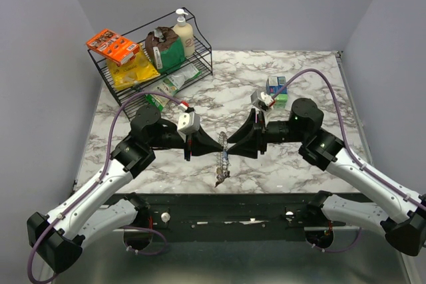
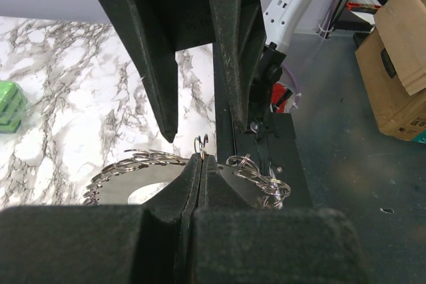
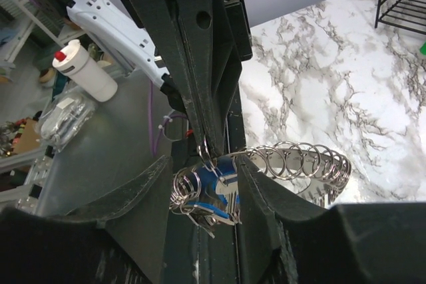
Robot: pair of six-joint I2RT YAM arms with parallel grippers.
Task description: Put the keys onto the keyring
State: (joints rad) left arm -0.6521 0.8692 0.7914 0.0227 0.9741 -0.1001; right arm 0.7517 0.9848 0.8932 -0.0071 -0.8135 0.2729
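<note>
The keyring (image 1: 225, 157) hangs on edge between the two grippers, above the table's near middle. It is a silvery loop of many small rings (image 3: 303, 159), also seen in the left wrist view (image 2: 130, 164). My left gripper (image 1: 221, 147) is shut, pinching one small ring of the keyring at its fingertips (image 2: 201, 156). My right gripper (image 1: 230, 147) faces it, open, one finger on each side of the ring (image 3: 213, 184). A key with a blue and white head (image 3: 223, 184) hangs among bunched rings between the right fingers. Red and yellow keys are not visible.
A black wire rack (image 1: 200, 58) with boxes, bags and a bottle stands at the back left. A small green and blue box (image 1: 277, 91) sits behind the right arm. The black base rail (image 1: 219, 207) runs along the near edge.
</note>
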